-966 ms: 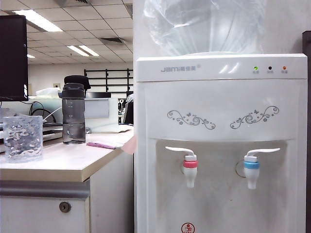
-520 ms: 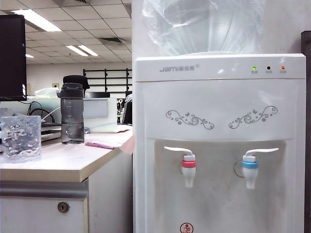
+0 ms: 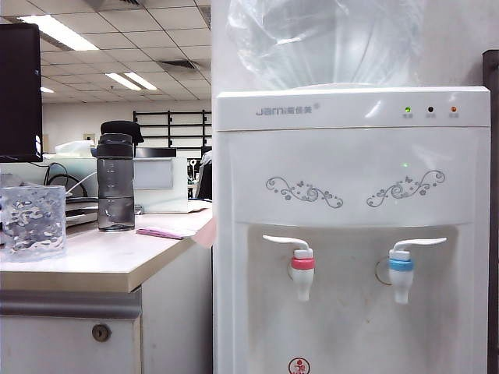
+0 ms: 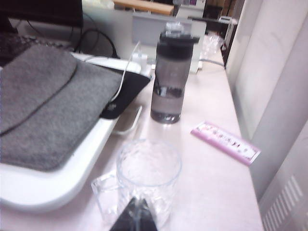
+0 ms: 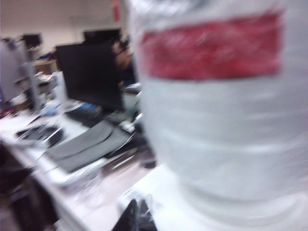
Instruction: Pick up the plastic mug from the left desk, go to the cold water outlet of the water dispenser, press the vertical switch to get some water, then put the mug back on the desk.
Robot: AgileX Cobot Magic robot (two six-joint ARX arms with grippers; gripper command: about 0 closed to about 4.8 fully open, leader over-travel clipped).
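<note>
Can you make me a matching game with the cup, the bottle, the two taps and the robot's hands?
Things:
1. plastic mug
2. grey bottle
3. cold water outlet
4. hot tap
5. left end effector

Clues:
A. red collar
B. black cap, taller than the mug on the left desk
C. shut, just in front of the mug in the left wrist view
D. clear and rippled, standing near the desk's front edge
E. blue collar

Pairs: 1-D, 2-B, 3-E, 4-A, 5-C. The right end effector is shut too.
</note>
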